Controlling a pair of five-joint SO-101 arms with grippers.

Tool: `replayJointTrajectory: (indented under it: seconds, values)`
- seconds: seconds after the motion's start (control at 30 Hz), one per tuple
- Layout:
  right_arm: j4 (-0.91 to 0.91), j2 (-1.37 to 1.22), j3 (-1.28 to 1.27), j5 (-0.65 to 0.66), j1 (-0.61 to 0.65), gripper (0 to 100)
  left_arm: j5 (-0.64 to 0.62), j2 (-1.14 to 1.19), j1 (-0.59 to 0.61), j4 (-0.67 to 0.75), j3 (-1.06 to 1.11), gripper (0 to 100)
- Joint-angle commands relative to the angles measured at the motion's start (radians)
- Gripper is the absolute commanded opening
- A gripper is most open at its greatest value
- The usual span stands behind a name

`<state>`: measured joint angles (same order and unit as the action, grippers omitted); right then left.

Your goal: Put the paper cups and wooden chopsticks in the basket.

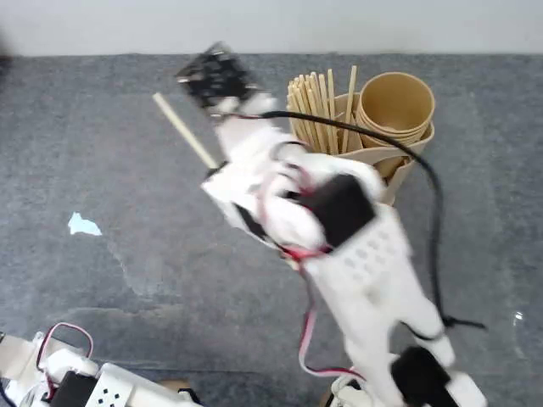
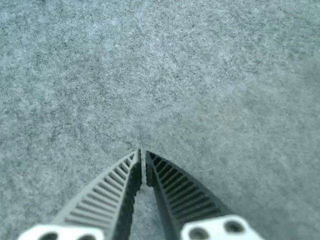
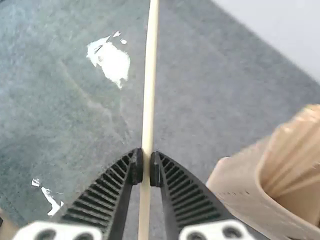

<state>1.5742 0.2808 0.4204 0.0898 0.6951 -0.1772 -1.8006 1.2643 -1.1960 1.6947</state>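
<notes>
The right claw (image 3: 146, 169) is shut tight on one wooden chopstick (image 3: 150, 75). It pinches the stick near one end, w/ most of it poking out past the claw tips. In the high view the stick's long line runs from abt 11 o'clock to abt 5 o'clock, over the grey tabletop (image 1: 127, 280).

The basket (image 1: 382, 158) sits at abt 3 o'clock from the stick, near it but not touching. It already has a bunch of chopsticks (image 1: 316, 106) standing in it. The paper cups (image 1: 396, 102) are stacked just beside them on the 3 o'clock side.

What the next move turns on: the free end of the stick points to 11 o'clock, away from the basket. The stick also looks slanted, not upright, & the basket opens at the top. So my guess is the right arm (image 1: 365, 254) has to swing toward 3 o'clock & tip the stick up more. Then it can drop in w/ the others & not bump the rim.

The left claw (image 2: 142, 167) is shut w/ nothing in it, tips together over the tabletop. The left arm (image 1: 93, 386) is down at abt 7 o'clock in the high view, well apart from the basket. So the right arm is the nearer one, & it has the stick.
</notes>
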Motion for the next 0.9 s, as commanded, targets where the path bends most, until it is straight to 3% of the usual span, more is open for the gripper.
replayJointTrajectory:
  seconds: [0.0, 0.27, 0.4, 0.67, 0.87]
  values:
    - [0.045, 0.131, 0.061, 0.012, -0.068, 0.8, 0.003, -0.006, 0.005, -0.003, -0.01, 1]
    - [0.085, 0.28, -0.034, 0.058, -0.206, 0.8, 0.003, -0.006, 0.005, -0.003, -0.01, 1]
    - [-0.008, 0.409, -0.204, 0.06, -0.251, 0.8, 0.003, -0.006, 0.005, -0.003, -0.01, 1]
    - [-0.558, 0.677, -0.671, 0.066, -0.341, 0.8, 0.003, -0.006, 0.005, -0.003, -0.01, 1]
    - [-1.013, 0.725, -0.921, 0.058, -0.398, 0.8, 0.003, -0.005, 0.005, -0.005, -0.01, 1]
